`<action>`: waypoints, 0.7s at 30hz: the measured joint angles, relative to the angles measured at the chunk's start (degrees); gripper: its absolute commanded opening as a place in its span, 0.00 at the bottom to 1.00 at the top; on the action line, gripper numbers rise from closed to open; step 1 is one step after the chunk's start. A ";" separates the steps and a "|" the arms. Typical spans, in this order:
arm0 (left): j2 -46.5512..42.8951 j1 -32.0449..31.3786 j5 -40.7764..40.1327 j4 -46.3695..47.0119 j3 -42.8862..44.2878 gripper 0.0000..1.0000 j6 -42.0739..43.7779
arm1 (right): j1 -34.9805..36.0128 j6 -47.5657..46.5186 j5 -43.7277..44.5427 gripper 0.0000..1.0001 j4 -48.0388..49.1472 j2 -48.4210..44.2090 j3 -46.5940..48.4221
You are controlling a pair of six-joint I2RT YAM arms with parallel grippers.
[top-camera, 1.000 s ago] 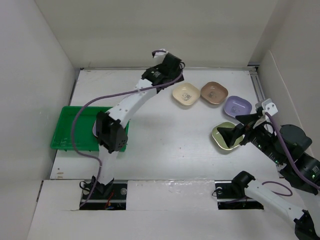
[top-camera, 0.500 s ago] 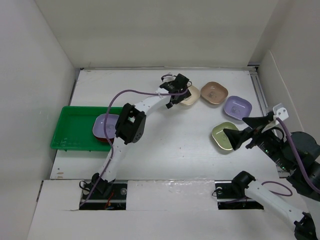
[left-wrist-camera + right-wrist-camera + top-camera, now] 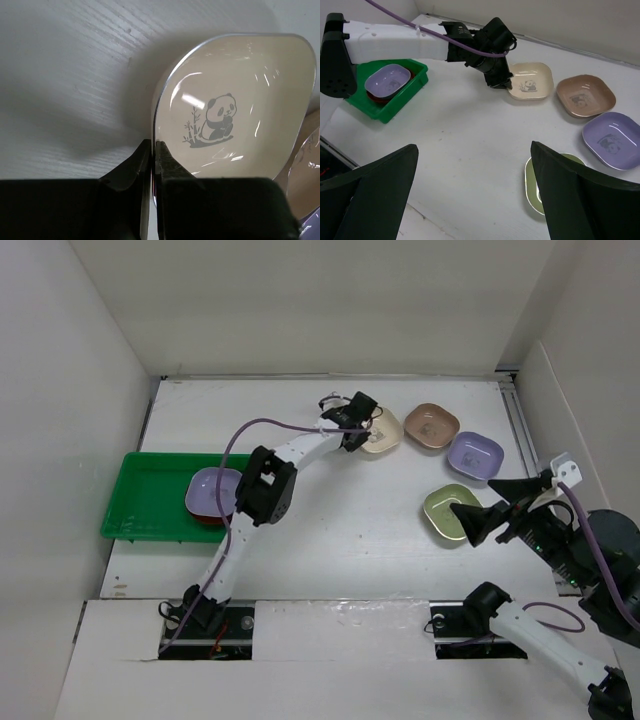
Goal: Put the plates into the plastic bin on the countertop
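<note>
My left gripper [image 3: 366, 433] [image 3: 152, 146] is shut on the near-left rim of the cream plate [image 3: 384, 432] [image 3: 235, 110] [image 3: 531, 81], which has a panda print and rests on the countertop [image 3: 330, 510]. To its right lie a tan-pink plate [image 3: 432, 426] [image 3: 585, 95] and a lavender plate [image 3: 475, 455] [image 3: 612, 140]. An olive green plate [image 3: 445, 512] [image 3: 536, 186] lies just under my right gripper [image 3: 488, 508] [image 3: 472, 145], which hovers open and empty. The green plastic bin [image 3: 140, 502] [image 3: 395, 107] at the left holds a lavender plate [image 3: 213, 490] on a red-brown one [image 3: 203, 519].
White walls enclose the countertop on the left, back and right. The left arm's links and purple cable [image 3: 265, 425] stretch from the bin area to the cream plate. The tan-pink plate's edge [image 3: 311, 170] nearly touches the cream plate.
My left arm swung down from the back of the table onto the cream plate and its jaws closed on the rim, nudging the plate slightly right. My right gripper drew back toward the near right.
</note>
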 measured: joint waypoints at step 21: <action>-59.54 18.32 -13.62 -6.62 -47.89 0.00 -2.64 | 0.20 -0.24 -2.86 1.00 -0.11 -1.57 -1.70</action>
